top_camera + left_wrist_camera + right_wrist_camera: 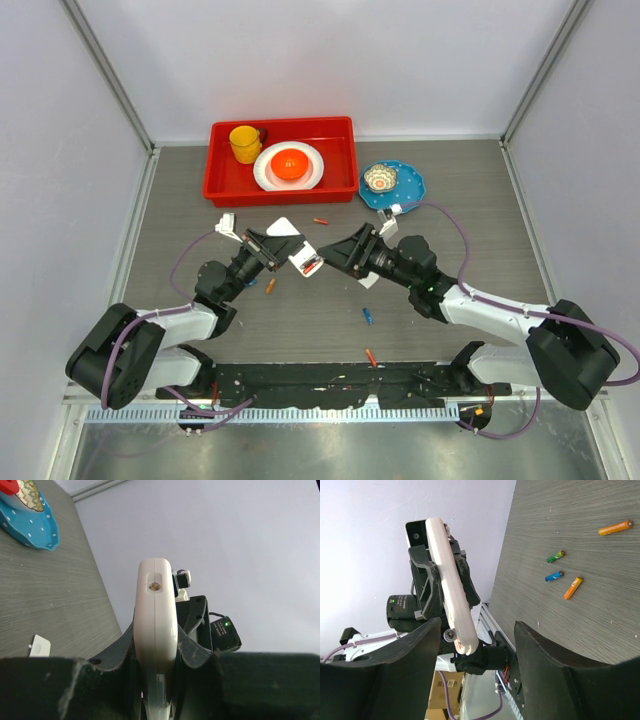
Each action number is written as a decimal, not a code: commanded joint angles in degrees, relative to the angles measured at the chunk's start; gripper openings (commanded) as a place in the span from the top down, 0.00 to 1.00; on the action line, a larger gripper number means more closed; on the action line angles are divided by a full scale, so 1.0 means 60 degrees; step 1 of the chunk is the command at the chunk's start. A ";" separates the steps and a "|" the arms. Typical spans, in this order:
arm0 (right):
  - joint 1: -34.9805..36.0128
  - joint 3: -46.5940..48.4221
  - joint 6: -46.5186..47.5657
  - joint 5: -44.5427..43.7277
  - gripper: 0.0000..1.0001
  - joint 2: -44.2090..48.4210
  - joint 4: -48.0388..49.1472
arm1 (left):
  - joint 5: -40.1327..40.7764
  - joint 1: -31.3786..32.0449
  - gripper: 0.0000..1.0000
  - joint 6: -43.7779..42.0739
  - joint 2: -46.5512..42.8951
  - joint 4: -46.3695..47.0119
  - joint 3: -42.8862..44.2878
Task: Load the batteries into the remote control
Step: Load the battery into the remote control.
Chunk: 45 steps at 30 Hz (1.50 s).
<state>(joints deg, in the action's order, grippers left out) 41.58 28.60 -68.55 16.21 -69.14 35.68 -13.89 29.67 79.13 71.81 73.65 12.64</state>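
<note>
Grey table (425, 325); left claw (286, 252) clamps remote control (156, 610) edge-on.

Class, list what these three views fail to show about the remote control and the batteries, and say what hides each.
Lower end of the remote control: in the left wrist view, hidden by the left fingers.
End marks of the batteries: too small in the top and right wrist views.
</note>
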 commanded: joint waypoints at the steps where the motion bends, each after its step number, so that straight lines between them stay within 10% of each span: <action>1: -0.0148 -0.0357 -0.0905 -0.0079 0.32 0.0186 0.1563 | 0.0176 0.0035 1.00 -0.0166 -0.0118 0.2491 0.0148; 18: -0.0148 -0.1237 -0.3003 0.0404 0.27 -0.1293 0.5463 | 0.0528 0.0035 1.00 -0.0371 0.0043 0.2491 0.0588; 45: -0.0104 -0.0899 -0.3164 0.0448 0.28 -0.2348 0.5743 | 0.0469 0.0035 1.00 -0.0328 0.0102 0.2491 0.0690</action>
<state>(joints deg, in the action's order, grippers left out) 40.71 21.12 -87.37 18.22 -82.56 66.92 -11.55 29.67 77.73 72.31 73.80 14.72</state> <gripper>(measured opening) 0.727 0.255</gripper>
